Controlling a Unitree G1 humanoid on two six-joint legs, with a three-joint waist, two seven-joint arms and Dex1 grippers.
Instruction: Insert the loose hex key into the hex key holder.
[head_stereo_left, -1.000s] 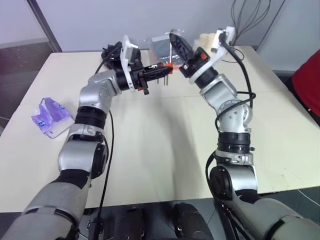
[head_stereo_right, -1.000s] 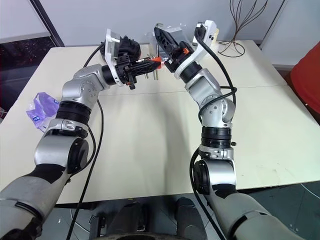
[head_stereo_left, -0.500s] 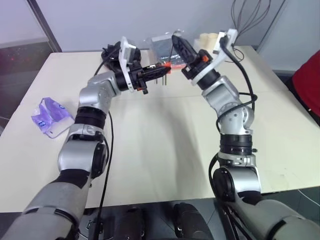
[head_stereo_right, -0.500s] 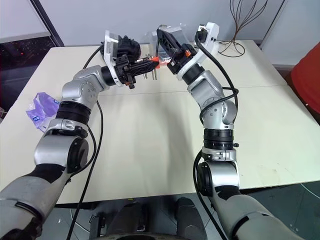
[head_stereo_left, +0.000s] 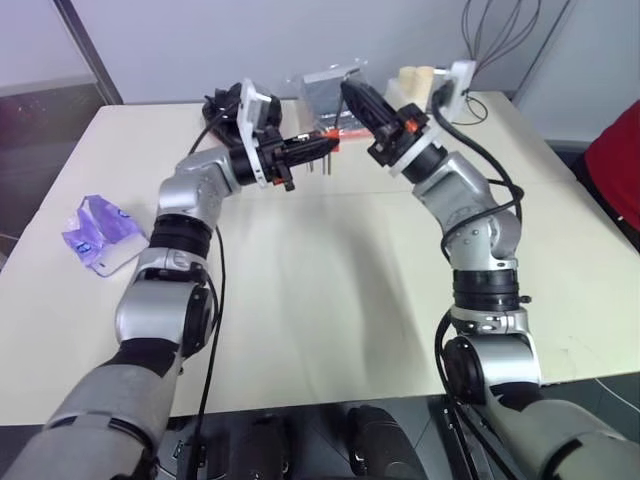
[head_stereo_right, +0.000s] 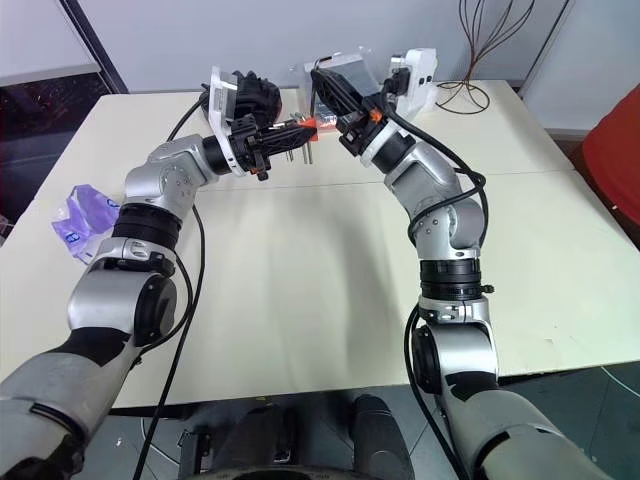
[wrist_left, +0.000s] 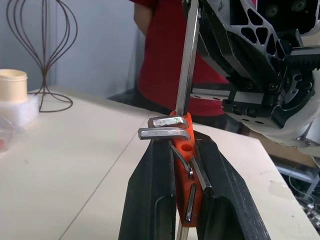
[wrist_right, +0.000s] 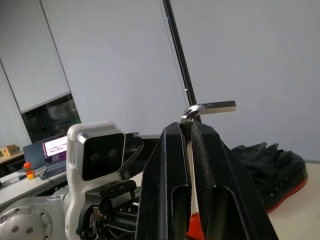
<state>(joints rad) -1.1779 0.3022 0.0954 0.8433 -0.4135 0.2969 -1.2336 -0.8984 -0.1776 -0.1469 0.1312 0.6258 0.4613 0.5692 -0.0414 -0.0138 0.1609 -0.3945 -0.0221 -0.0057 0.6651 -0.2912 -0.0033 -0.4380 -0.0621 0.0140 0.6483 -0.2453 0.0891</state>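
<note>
A wide cream table (head_stereo_left: 330, 290) fills the middle. Behind it, at twelve o'clock, runs a pale grey wall (head_stereo_left: 200, 40). At ten o'clock stands a dark glass panel (head_stereo_left: 40, 120) with a slanting dark frame (head_stereo_left: 88, 50).

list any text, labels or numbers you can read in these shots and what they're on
No text can be read in these views.
Purple-and-white packet: dark marks on its white part, too small to read.
Laptop screen in the background: bright lines of content, too blurred to read.
Hex key holder and loose hex key: no markings visible.
</note>
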